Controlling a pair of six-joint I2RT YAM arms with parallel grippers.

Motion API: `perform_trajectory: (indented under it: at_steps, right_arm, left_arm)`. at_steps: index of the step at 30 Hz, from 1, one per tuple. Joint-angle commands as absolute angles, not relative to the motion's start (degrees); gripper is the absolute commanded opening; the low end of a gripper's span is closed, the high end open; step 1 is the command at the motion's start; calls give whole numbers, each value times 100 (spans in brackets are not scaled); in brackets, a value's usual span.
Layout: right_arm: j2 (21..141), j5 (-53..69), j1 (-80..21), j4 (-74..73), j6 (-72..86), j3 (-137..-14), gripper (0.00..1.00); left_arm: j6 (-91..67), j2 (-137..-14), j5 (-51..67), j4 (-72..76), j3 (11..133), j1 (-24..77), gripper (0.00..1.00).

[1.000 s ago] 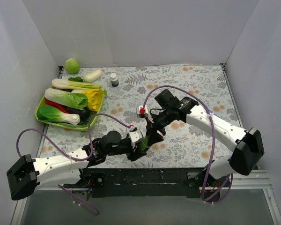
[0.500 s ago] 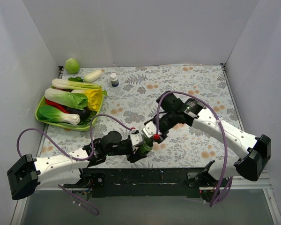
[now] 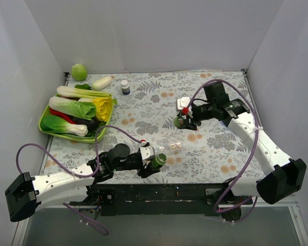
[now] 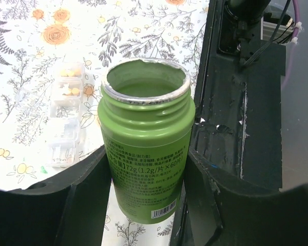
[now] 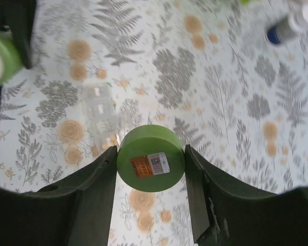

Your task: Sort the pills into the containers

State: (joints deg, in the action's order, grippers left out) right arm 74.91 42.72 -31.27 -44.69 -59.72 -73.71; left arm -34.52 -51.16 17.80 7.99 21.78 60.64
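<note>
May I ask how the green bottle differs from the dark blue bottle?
The green bottle is uncapped; the dark blue bottle is capped. The green bottle is held in the left gripper; the dark blue bottle stands free on the table. Both are small bottles.

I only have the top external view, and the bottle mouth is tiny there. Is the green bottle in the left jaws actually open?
Observer: Yes. The left wrist view shows the green bottle uncapped and clamped between the left jaws. What shows of its inside is plain green, with no pills visible.
Operator: Where is its cap?
Observer: The right wrist view shows a green cap with an orange sticker, gripped between the right jaws.
Operator: Anything in the containers yet?
Observer: In the left wrist view the containers lie on the cloth beside the bottle. Yellowish bits, likely pills, show in two compartments at the far end.
</note>
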Motion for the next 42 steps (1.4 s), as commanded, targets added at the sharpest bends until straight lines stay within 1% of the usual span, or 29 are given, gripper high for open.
perform_trajectory:
  at_steps: [1, 2, 4, 5, 7, 8, 13, 16, 23, 32, 33, 35, 37, 39, 40, 42]
  right_arm:
    - [7443, 4044, -2146, -3911, -4668, -6857, 6]
    - [7514, 3852, -1779, -3868, -4563, -6786, 7]
    - [7776, 3614, -1391, -3553, -4185, -6584, 8]
    - [7900, 3438, -1023, -3472, -4097, -6557, 11]
    - [8373, 3209, -722, -3219, -3894, -6539, 17]
    - [8567, 3034, -512, -3173, -3867, -6617, 18]
    - [9893, 2234, -352, -3138, -3841, -7110, 20]
    - [10334, 2049, -360, -3059, -3797, -7365, 25]
    - [10863, 1916, -352, -3059, -3735, -7857, 34]
    - [11136, 1986, -352, -3067, -3674, -8261, 55]
    - [11136, 1995, -352, -3059, -3665, -8262, 62]
    - [11101, 2004, -352, -3076, -3656, -8297, 68]
    - [10987, 2021, -352, -3094, -3700, -8279, 77]
    - [10847, 2083, -352, -3111, -3735, -8183, 83]
    - [10646, 2161, -352, -3085, -3753, -8130, 83]
    - [10434, 2354, -360, -3085, -3849, -7973, 90]
  left_arm:
    - [-3419, -4913, 1688, 993, 2127, 6082, 0]
    - [-3428, -4922, 1670, 1037, 2127, 6073, 0]
    - [-3463, -4913, 1626, 1107, 2101, 6073, 0]
    - [-3524, -4904, 1539, 1212, 2101, 6073, 0]
    - [-3629, -4843, 1407, 1362, 2013, 6082, 0]
    - [-3734, -4799, 1276, 1571, 1969, 6073, 0]
    - [-3990, -4667, 1055, 2196, 1706, 6073, 0]
    - [-4104, -4693, 958, 2381, 1644, 6073, 0]
    - [-4175, -4693, 844, 2417, 1591, 6073, 0]
    - [-4368, -4535, 765, 2478, 1468, 6082, 0]
    - [-4386, -4535, 756, 2479, 1450, 6082, 0]
    - [-4403, -4553, 756, 2461, 1459, 6073, 0]
    - [-4412, -4588, 773, 2409, 1494, 6073, 0]
    - [-4386, -4597, 843, 2356, 1520, 6073, 0]
    - [-4368, -4605, 870, 2303, 1538, 6073, 0]
    - [-4351, -4640, 983, 2268, 1573, 6073, 0]
